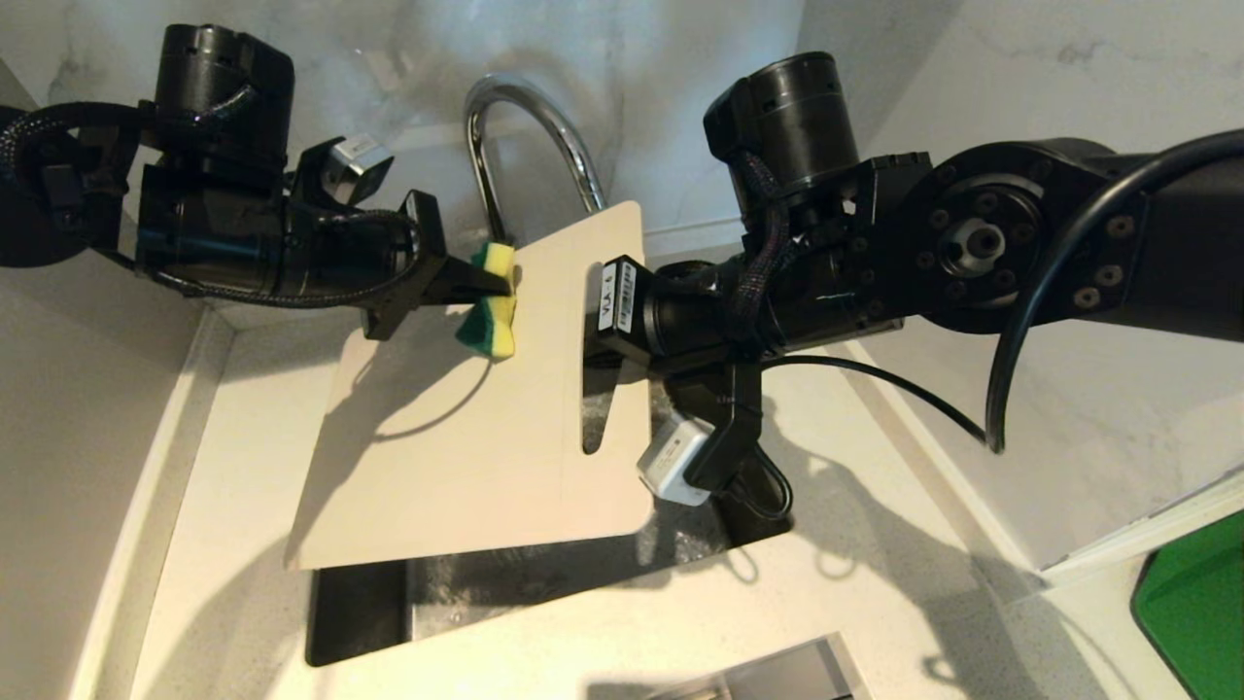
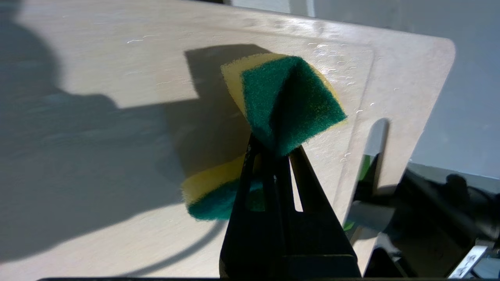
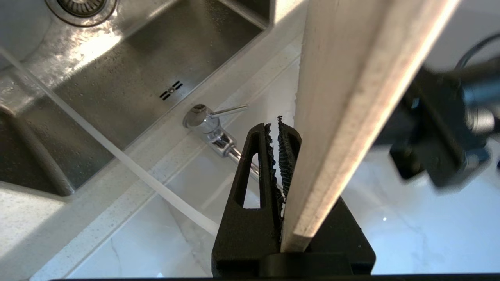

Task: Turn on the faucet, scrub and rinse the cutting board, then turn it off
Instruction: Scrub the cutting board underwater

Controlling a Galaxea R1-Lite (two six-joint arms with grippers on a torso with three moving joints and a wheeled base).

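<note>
- Cutting board [image 1: 466, 437]: held tilted in the air over the sink [image 1: 360, 612], its far corner just below the faucet [image 1: 530, 136] spout. Thin, stiff wood; probably light, but broad, so it will lever hard against a one-edge grip. Droplets show on its face near the slot in the left wrist view; I judge it slippery when wet.
- Right gripper [image 3: 279, 164]: jaws clamped on the board's slot-handle end, pads biting one edge. That end looks the sensible hold; a grip nearer the middle of that short edge would resist twisting better.
- Left gripper [image 2: 273, 156]: fingers pinched together on a sponge [image 2: 281, 101], yellow foam with a green scouring side, folded by the squeeze. Soft and springy; it sits against the board's upper face near the top edge.
- Sink: steel basin, wet and beaded, drain strainer [image 3: 80, 6] at one corner. No dishes visible inside.
- A stream of water [image 3: 117, 156] crosses the right wrist view, so the tap seems to be running; its lever [image 3: 228, 110] stands out sideways.
</note>
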